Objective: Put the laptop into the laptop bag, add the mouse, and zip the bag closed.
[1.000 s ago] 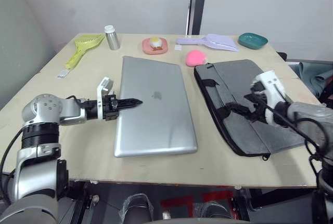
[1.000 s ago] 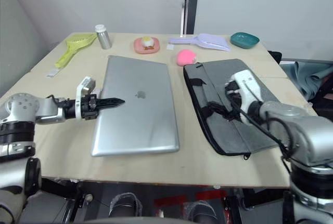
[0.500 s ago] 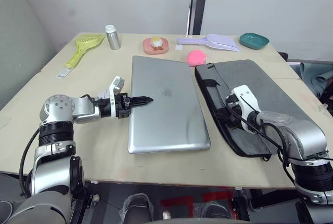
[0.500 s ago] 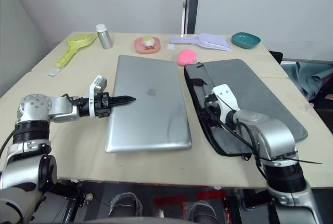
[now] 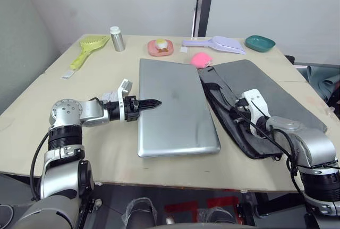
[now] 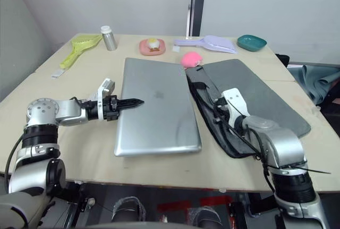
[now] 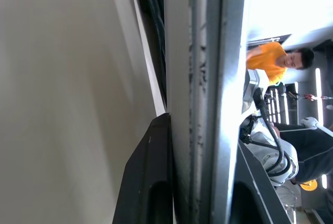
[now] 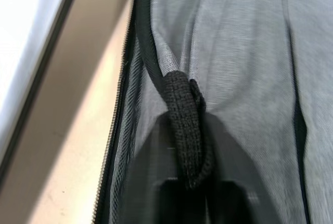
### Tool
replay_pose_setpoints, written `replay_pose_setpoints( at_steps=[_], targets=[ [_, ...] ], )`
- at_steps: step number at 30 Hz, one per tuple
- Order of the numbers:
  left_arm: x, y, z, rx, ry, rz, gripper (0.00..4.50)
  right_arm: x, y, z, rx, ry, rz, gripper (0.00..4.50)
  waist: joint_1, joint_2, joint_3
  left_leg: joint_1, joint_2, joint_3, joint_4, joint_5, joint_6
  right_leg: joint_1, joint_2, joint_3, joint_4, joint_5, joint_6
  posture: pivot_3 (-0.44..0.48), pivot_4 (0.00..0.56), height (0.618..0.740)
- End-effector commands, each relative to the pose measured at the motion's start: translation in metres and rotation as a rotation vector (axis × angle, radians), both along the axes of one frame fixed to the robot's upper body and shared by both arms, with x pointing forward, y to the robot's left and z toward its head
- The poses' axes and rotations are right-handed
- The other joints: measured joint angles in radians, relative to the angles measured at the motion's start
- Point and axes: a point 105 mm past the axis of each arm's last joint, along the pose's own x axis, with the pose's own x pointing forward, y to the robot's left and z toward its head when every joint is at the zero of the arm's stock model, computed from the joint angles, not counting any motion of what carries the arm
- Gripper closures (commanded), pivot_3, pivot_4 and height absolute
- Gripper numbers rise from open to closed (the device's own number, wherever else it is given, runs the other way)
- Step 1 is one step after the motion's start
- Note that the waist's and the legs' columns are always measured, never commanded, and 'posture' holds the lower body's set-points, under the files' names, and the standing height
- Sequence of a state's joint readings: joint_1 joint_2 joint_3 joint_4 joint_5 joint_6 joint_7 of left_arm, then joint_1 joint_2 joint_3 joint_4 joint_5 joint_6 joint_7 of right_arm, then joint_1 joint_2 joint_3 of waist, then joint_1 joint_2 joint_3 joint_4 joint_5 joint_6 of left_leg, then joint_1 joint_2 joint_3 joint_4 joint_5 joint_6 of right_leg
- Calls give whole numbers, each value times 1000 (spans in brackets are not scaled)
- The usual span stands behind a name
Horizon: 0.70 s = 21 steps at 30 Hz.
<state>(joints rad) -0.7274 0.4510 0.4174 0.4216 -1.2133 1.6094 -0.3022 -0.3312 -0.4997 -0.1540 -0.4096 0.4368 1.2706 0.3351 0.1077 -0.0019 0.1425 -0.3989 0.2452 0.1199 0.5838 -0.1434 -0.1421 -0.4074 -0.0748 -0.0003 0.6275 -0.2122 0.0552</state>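
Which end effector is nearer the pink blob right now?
Right. The right end effector sits at the laptop bag, clamped on its black strap handle, a short way in front of the pink blob. The left end effector grips the laptop at its left edge.

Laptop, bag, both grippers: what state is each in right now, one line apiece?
laptop: lid closed, outside the bag, its left edge clamped and held up off the table.
laptop bag: unzipped, upper layer lifted along the edge beside the laptop.
left gripper: shut on the laptop's edge, one finger above and one below.
right gripper: shut on a black strap handle of the bag.
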Motion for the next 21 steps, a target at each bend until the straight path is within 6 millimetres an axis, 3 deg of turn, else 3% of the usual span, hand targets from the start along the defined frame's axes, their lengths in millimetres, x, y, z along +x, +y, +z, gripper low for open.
replay_pose_setpoints(
  at_steps=[1, 5, 10, 15, 21],
  targets=[
    [0, -7, 37, -106, -120, -39, 4038, 0, 3, 22, 39, -56, 18, 4484, -1, 0, 0, 0, 0, 0, 0, 0, 0, 0, 0, 0, 0, 0, 0, 0, 150, 740],
    [5, -10, 35, -136, -88, -18, 4038, 11, 3, 66, 152, -177, -16, 4484, -4, 1, 1, -1, 0, 0, 0, 0, 1, -2, 0, 0, 1, 0, 0, 0, 150, 740],
    [7, -11, 30, -175, -60, 5, 4038, 13, 5, 94, 240, -224, -22, 4484, 0, 1, 1, -1, 0, 0, -1, 1, 1, -2, 0, 0, 1, 4, 6, 0, 150, 740],
    [24, -8, 32, -278, -10, 112, 4038, 6, 12, 86, 235, -185, 6, 4484, 7, 1, 1, -2, 0, -1, -3, 1, 1, -2, 0, -2, -1, 5, 8, 0, 150, 740],
    [37, -21, 37, -374, 38, 177, 4038, 4, 17, 79, 227, -159, 8, 4484, 16, 1, 1, -3, 0, -1, -3, 1, 1, -2, 0, -2, -2, 6, 10, 0, 150, 740]
  ],
)
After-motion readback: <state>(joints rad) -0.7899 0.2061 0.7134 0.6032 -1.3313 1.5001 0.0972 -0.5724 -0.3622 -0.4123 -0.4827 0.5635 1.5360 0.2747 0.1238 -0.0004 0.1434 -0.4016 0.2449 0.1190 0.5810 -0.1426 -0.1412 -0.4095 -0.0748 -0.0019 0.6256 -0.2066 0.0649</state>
